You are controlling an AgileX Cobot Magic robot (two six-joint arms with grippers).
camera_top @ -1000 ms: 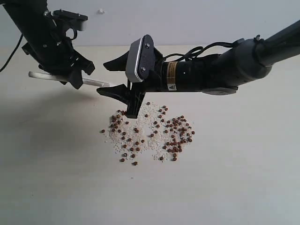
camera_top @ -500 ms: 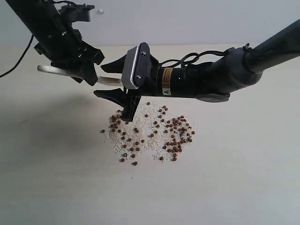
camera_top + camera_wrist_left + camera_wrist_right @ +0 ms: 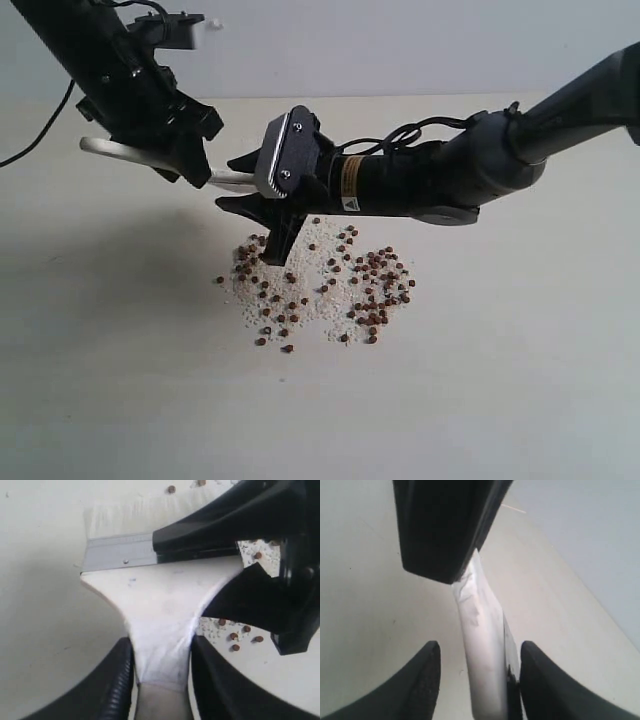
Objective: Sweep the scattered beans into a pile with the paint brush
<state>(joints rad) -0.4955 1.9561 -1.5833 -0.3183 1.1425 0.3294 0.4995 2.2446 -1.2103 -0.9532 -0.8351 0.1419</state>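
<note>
The paint brush (image 3: 150, 157) hangs level above the table, cream handle end to the left. My left gripper (image 3: 185, 160) is shut on its handle; in the left wrist view the handle (image 3: 160, 630) sits clamped between the fingers, with the ferrule (image 3: 117, 552) and bristles (image 3: 125, 515) beyond. My right gripper (image 3: 245, 190) is open and straddles the brush near the ferrule; the brush (image 3: 482, 645) stands between its spread fingers. The beans (image 3: 320, 285) lie scattered with white grains on the table below the right gripper. No compact pile shows.
The pale tabletop (image 3: 500, 400) stretches around the bean patch. A black cable (image 3: 30, 130) trails off at the far left. The right arm's dark body (image 3: 430, 180) reaches in over the beans from the right.
My left gripper has lifted the brush and carried it to the right. The right gripper has tilted and closed in around the brush's ferrule end, still open. The beans have not moved.
</note>
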